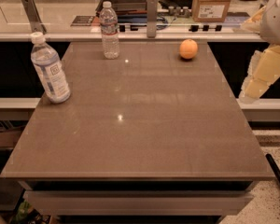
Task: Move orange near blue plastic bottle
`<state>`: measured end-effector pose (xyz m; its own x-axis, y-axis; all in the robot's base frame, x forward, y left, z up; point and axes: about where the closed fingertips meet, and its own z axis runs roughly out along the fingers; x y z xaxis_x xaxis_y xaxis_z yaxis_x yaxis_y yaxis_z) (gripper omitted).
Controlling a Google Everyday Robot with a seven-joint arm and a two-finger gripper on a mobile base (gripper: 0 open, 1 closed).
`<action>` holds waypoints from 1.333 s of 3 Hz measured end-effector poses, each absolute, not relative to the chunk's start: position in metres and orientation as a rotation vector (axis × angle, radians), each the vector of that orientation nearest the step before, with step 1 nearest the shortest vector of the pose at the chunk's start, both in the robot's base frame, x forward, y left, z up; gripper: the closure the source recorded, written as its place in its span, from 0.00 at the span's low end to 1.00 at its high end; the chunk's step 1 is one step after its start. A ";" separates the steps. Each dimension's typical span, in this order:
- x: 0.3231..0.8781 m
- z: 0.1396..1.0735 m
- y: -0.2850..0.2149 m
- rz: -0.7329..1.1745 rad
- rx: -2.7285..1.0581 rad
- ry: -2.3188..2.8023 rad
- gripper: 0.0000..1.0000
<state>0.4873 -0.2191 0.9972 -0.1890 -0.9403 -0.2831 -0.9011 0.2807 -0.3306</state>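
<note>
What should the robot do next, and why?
Probably reach the gripper toward the orange: the gripper hangs right of the table, and the orange sits untouched at the far right, across from the blue plastic bottle at the left.

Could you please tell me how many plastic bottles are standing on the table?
2. The blue plastic bottle stands at the left edge; a slimmer clear bottle stands at the far edge. The pincer hangs right of the table.
</note>
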 end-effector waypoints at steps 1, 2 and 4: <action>0.526 0.994 -0.226 -0.108 -1.573 2.122 0.00; 0.565 0.989 -0.233 -0.112 -1.434 2.108 0.00; 0.642 0.979 -0.256 -0.065 -1.063 2.024 0.00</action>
<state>0.6419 -0.2561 0.9793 -0.2985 -0.7029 -0.6456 -0.6603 0.6405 -0.3921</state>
